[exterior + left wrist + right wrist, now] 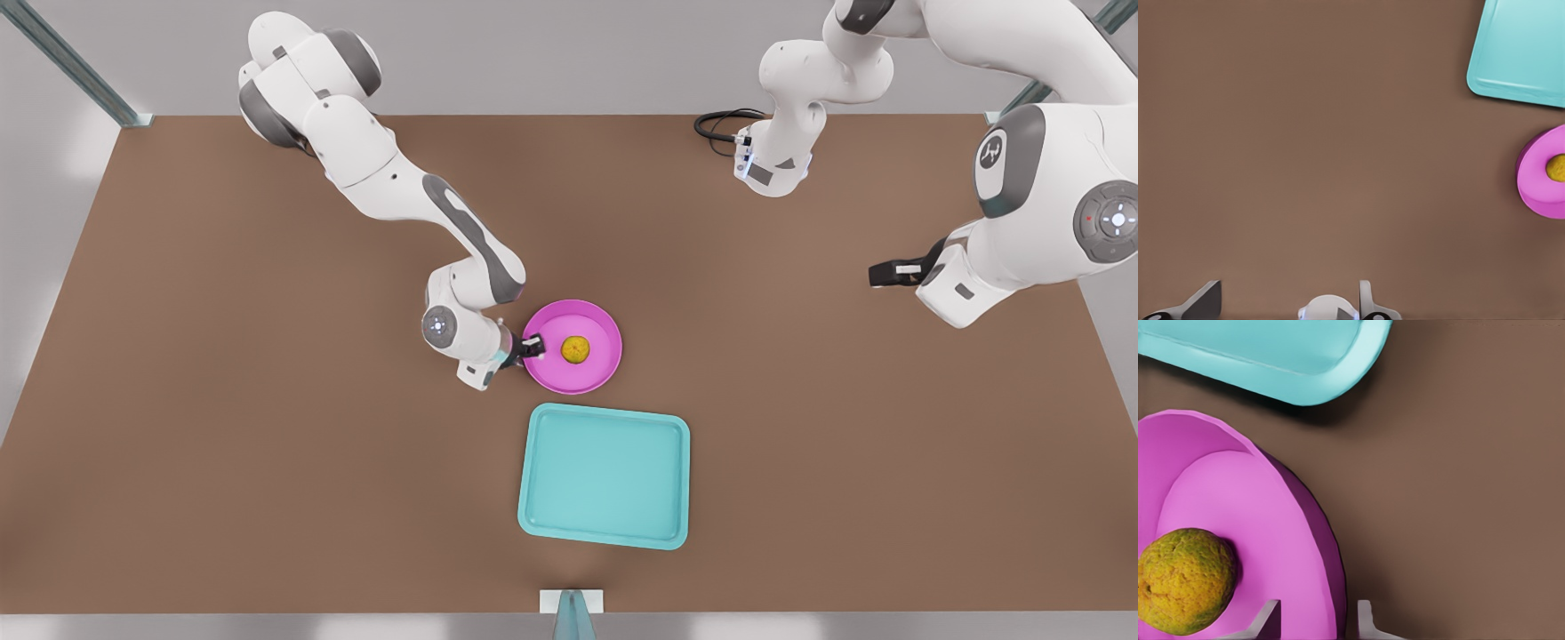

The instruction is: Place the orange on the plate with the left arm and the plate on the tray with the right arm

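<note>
The small bumpy yellow-orange fruit (575, 349) lies in the round pink plate (600, 324) on the brown tabletop (267, 444), just beside the rectangular teal tray (605, 476). The right claw (533, 346) straddles the plate's rim, fingers parted. The left claw (880, 275) waits well apart, released.

Bright, even overhead light; soft faint shadows

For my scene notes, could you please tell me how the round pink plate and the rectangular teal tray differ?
The round magenta plate is circular; the rectangular teal tray has rounded corners. The plate is narrower than the tray. The plate holds the bumpy yellow-orange fruit, and the right pincer straddles its rim; the tray holds nothing and nothing grips it. Both are shallow, with raised rims, lying on the brown table.
</note>
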Controlling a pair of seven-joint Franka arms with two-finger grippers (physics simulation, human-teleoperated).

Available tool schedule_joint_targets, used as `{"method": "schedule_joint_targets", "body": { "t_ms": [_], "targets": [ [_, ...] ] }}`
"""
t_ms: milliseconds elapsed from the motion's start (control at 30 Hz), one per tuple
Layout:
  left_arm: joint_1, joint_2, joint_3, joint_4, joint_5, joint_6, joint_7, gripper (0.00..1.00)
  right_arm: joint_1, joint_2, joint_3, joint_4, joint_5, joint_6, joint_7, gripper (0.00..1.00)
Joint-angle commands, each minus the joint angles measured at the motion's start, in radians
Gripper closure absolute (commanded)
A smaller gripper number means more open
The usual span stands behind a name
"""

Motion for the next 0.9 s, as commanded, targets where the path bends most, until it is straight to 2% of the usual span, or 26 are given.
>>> {"method": "schedule_joint_targets", "body": {
  "t_ms": [0,167,233,467,533,700,867],
  "targets": [
    [0.000,-0.001,0.000,0.000,0.003,-0.003,0.030,0.00,0.000,0.004,0.001,0.004,-0.027,0.001,0.044,0.67],
    [0.000,-0.001,0.000,0.000,0.001,-0.005,0.030,0.00,0.000,0.021,0.007,0.016,-0.026,-0.012,0.047,0.71],
    [0.000,-0.001,0.000,0.000,0.001,-0.006,0.030,0.00,-0.001,0.017,0.018,0.020,-0.027,-0.013,0.046,0.79],
    [0.000,-0.003,0.000,0.000,0.001,-0.006,0.030,0.00,-0.015,-0.048,0.035,0.056,-0.026,-0.016,0.061,0.79],
    [0.000,-0.006,0.000,0.000,-0.001,-0.020,0.028,0.00,-0.032,-0.053,0.030,0.142,-0.023,-0.076,0.133,0.79],
    [0.000,-0.020,-0.001,0.000,0.003,-0.026,0.028,0.00,-0.075,-0.034,0.006,0.259,0.017,-0.078,0.225,0.79],
    [0.000,-0.017,0.000,0.000,0.003,-0.026,0.028,0.00,-0.078,0.162,-0.027,0.504,0.016,-0.072,0.259,0.79]
  ]
}}
